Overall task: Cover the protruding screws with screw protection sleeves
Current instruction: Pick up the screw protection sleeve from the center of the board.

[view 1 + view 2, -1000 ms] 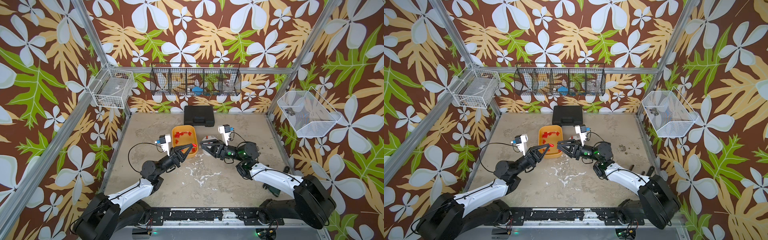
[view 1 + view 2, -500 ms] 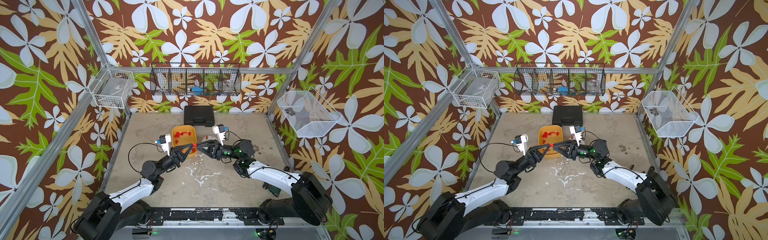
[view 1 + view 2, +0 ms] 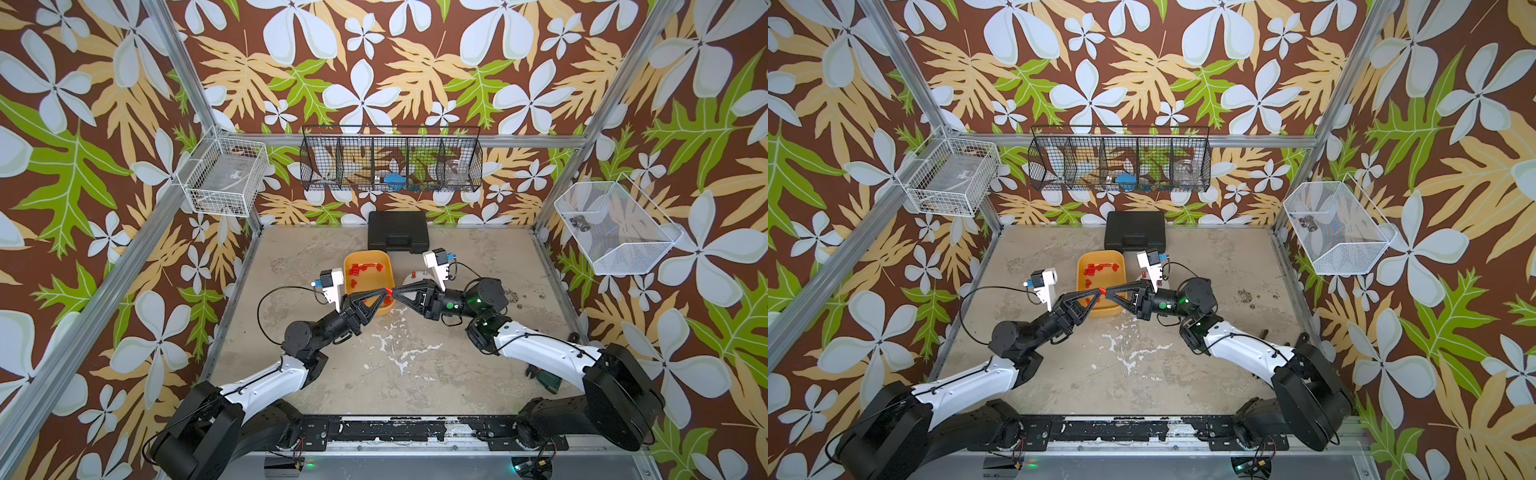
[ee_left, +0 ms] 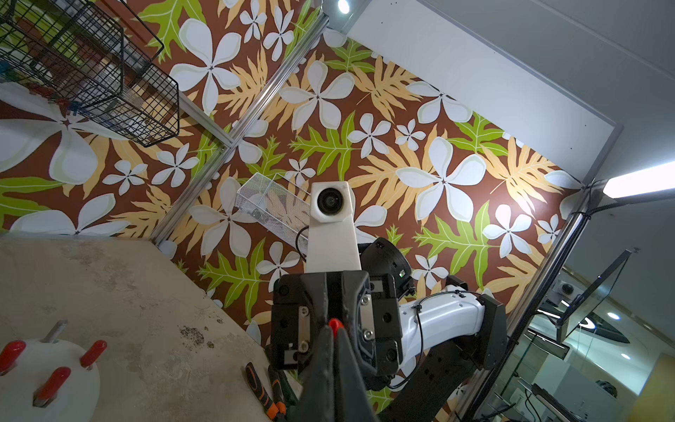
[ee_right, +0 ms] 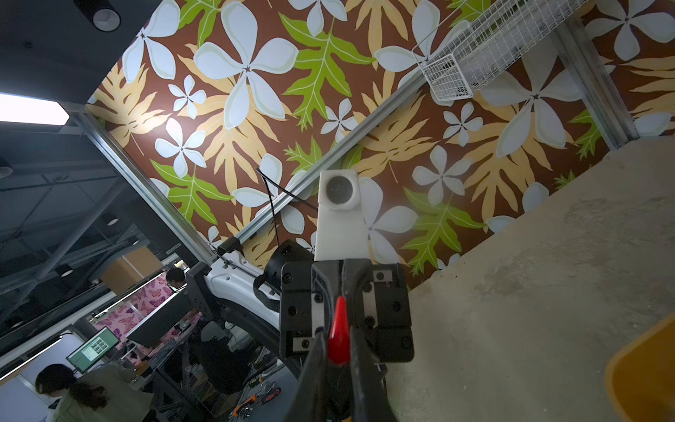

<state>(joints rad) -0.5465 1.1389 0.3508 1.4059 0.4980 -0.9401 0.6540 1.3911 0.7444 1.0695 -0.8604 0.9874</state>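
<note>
Since the earlier frame the right gripper [image 3: 395,291] has been brought across and narrowed. One red sleeve [image 3: 388,291] is pinched by it and the closed left gripper [image 3: 384,293] tip to tip above the orange tray [image 3: 347,270], while one bare screw [image 4: 56,330] is left on the white dome [image 4: 73,380] beside it.

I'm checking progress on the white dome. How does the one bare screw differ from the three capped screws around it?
The bare screw shows plain grey metal, while the capped screws are hidden under red sleeves. The bare screw looks thin, and the capped screws look thicker, with rounded ends. The bare screw is not yet covered, but the capped screws are done. All four stick out of the same white dome.
</note>
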